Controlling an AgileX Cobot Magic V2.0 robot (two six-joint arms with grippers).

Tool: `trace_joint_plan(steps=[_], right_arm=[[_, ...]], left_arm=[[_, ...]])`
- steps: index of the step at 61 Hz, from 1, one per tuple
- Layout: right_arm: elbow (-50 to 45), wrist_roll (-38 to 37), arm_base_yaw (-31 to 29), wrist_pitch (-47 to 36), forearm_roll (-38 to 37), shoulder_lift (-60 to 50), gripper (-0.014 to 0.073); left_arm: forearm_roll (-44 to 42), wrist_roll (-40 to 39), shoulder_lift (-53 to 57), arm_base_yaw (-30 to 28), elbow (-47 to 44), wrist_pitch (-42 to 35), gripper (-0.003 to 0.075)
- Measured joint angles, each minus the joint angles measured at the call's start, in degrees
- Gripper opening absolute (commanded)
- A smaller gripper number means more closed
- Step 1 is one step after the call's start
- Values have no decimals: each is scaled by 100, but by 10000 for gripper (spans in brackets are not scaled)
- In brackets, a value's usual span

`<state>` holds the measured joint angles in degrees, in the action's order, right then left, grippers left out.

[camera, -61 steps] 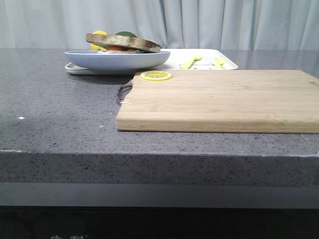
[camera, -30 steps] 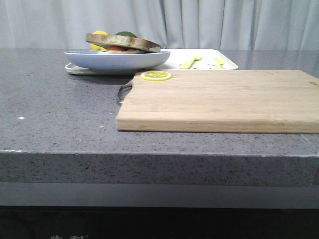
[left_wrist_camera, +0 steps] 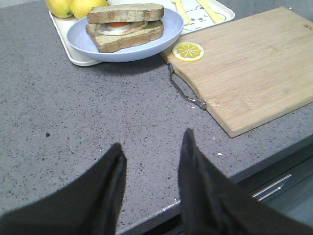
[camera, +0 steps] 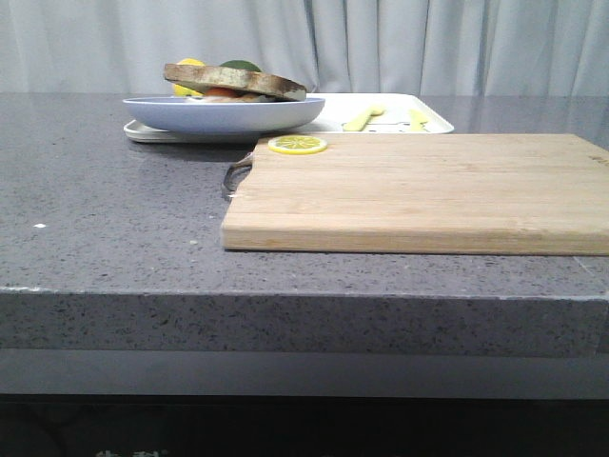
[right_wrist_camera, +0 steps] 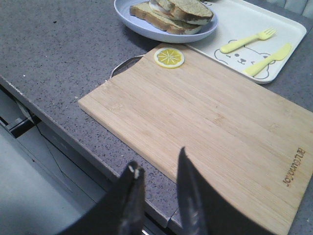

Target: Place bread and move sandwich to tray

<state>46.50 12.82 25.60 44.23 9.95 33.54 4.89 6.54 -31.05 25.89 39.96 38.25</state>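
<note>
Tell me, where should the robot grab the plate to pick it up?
Probably the near rim of the plate, coming in from the counter side. That edge overhangs the tray, so a gripper finger could slip beneath, and the sandwich sits clear of it.

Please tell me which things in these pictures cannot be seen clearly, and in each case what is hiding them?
- Lemons: cut off by the left wrist view's edge; mostly hidden behind the sandwich in the front view.
- Tray: part under the blue plate is covered in every view.
- Egg: only a thin edge shows between the slices.
- Both arms: absent from the front view.
- Board's logo: too small to read in the front view.
</note>
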Motion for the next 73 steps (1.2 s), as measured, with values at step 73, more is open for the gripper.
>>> trace_joint_plan(steps=[73], right_arm=[[0,0,0,61,0,0,-68]], left_arm=[[-72,0,2868,-2054,-1923,-876,-17]])
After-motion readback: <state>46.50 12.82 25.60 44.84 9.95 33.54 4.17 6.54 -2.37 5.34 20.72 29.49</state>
